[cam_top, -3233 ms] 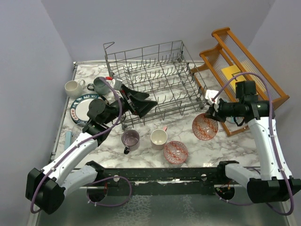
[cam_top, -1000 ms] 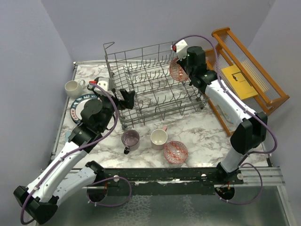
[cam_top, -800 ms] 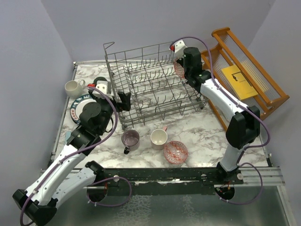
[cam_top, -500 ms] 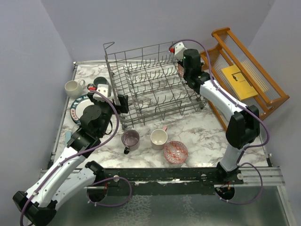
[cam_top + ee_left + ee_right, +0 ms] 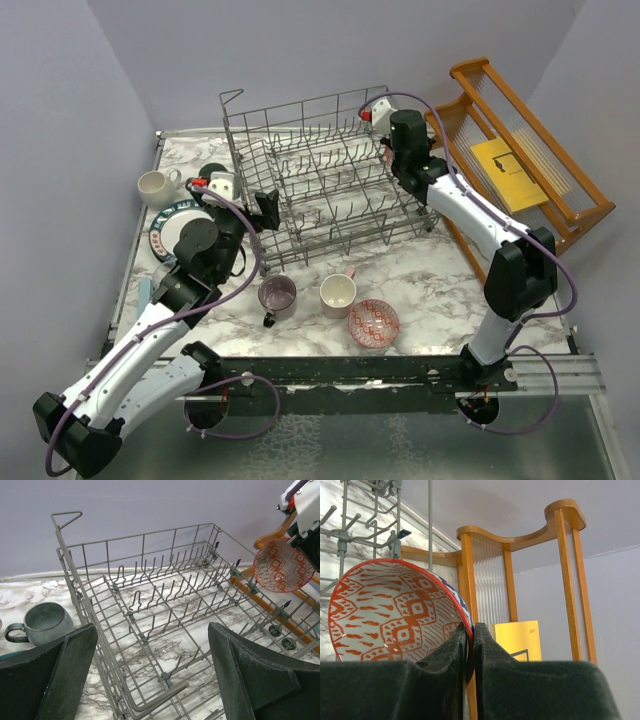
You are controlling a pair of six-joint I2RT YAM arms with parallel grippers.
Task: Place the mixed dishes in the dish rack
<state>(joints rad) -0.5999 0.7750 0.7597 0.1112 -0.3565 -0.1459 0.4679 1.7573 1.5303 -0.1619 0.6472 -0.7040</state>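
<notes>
The grey wire dish rack [image 5: 320,180] stands mid-table and holds no dishes. My right gripper [image 5: 389,157] is shut on the rim of a red-and-white patterned bowl [image 5: 395,615] and holds it on edge at the rack's far right end; the bowl also shows in the left wrist view [image 5: 282,572]. My left gripper [image 5: 265,206] is open and empty at the rack's near left corner, its jaws wide apart [image 5: 150,680]. On the table are the second patterned bowl [image 5: 374,322], a purple mug [image 5: 277,294] and a cream mug [image 5: 338,292].
A white mug [image 5: 155,186], a grey-green mug [image 5: 47,624] and the dark-rimmed plate [image 5: 168,228] sit left of the rack, by my left arm. An orange-brown wooden slatted rack [image 5: 530,130] with a yellow card [image 5: 505,170] stands close behind my right gripper.
My right gripper carried the bowl from the table's right side to the rack's far right end and raised it slightly. My left gripper drew back from inside the rack to its left corner.
</notes>
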